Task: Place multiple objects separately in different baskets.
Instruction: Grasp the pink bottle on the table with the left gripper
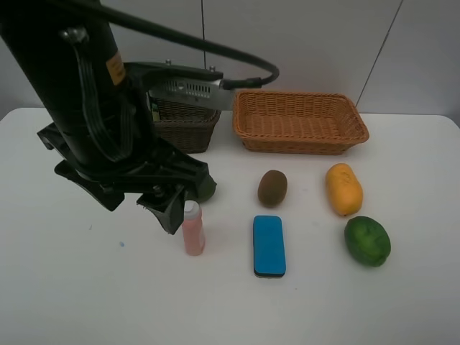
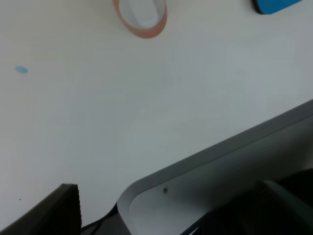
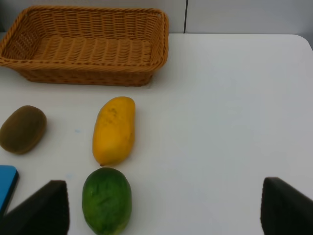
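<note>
My left gripper (image 1: 141, 207) hangs open and empty over the table, just left of the upright pink bottle with a white cap (image 1: 193, 228); the bottle's top also shows in the left wrist view (image 2: 142, 17). A green round fruit (image 1: 208, 188) peeks out behind that gripper. The blue eraser (image 1: 269, 246), kiwi (image 1: 272, 187), mango (image 1: 343, 189) and a second green fruit (image 1: 367, 241) lie on the table. The dark brown basket (image 1: 188, 129) and the light tan basket (image 1: 300, 121) stand at the back. My right gripper (image 3: 166, 210) is open and empty, near the mango (image 3: 114, 129) and green fruit (image 3: 106, 199). The tube is out of view.
The left arm hides most of the dark basket; a bit of something green (image 1: 154, 111) shows at its left side. The tan basket (image 3: 85, 46) holds nothing. A grey rounded edge (image 2: 220, 161) shows at the bottom of the left wrist view. A small blue mark (image 2: 21, 69) is on the tabletop.
</note>
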Controlling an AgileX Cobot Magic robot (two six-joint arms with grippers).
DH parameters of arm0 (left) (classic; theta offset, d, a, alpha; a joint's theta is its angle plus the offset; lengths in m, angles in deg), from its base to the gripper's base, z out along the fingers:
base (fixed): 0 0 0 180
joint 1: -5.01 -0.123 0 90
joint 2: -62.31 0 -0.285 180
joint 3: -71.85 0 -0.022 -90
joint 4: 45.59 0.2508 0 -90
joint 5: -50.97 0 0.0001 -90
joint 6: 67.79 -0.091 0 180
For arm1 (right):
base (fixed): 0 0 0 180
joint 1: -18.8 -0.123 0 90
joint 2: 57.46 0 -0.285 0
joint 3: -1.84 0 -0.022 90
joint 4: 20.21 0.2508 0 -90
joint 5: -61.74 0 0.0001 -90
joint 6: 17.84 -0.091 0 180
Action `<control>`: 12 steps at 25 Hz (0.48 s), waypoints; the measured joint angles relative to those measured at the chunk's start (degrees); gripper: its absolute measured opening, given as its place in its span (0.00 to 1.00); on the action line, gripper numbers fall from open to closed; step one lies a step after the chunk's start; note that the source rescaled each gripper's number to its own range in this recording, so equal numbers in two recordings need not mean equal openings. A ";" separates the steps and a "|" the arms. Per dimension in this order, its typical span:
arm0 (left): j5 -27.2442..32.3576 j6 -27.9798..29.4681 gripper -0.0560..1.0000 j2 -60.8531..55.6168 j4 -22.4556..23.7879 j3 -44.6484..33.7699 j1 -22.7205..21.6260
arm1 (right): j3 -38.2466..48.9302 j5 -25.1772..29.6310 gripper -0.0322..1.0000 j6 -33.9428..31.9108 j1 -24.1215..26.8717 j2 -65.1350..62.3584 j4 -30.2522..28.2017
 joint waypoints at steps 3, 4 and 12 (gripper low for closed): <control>-3.66 7.04 0.86 0.00 1.80 -2.65 0.21 | 0.00 0.00 1.00 0.00 0.00 0.00 0.00; -4.71 8.93 0.86 0.00 1.80 -3.30 0.21 | 0.00 0.00 1.00 0.00 0.00 0.00 0.00; -11.01 19.49 0.86 0.00 2.90 -4.88 0.21 | 0.00 0.00 1.00 0.00 0.00 0.00 0.00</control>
